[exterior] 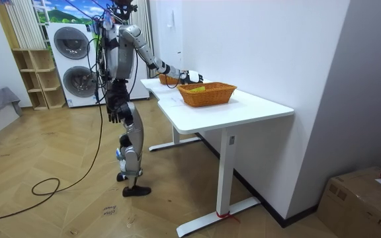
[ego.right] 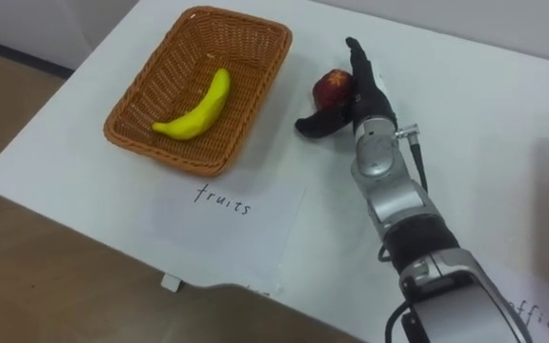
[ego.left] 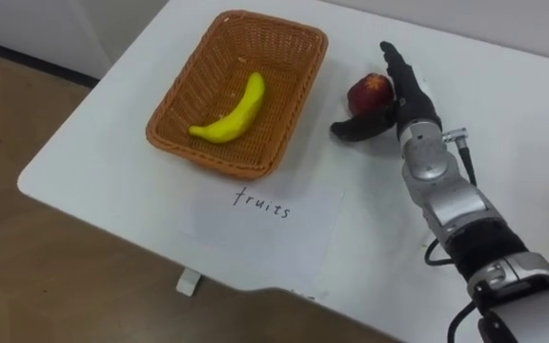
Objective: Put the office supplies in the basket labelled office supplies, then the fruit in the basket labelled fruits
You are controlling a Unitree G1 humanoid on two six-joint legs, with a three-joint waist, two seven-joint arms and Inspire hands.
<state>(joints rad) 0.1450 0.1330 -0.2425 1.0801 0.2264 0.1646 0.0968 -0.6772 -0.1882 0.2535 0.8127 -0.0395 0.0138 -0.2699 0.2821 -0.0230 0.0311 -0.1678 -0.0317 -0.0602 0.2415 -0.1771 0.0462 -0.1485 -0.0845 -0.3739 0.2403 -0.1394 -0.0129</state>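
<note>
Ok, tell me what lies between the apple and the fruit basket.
Nothing: in the left eye view a bare strip of white table separates the apple from the basket rim.

1. Basket [ego.left: 174, 100]: on the table [ego.left: 103, 143], at its left end.
2. Banana [ego.left: 232, 112]: lying in the basket.
3. Paper sheet [ego.left: 265, 214]: on the table, just before the basket.
4. Apple [ego.left: 370, 90]: on the table, just right of the basket.
5. Right hand [ego.left: 410, 95]: against the apple's right side, thumb before it.
</note>
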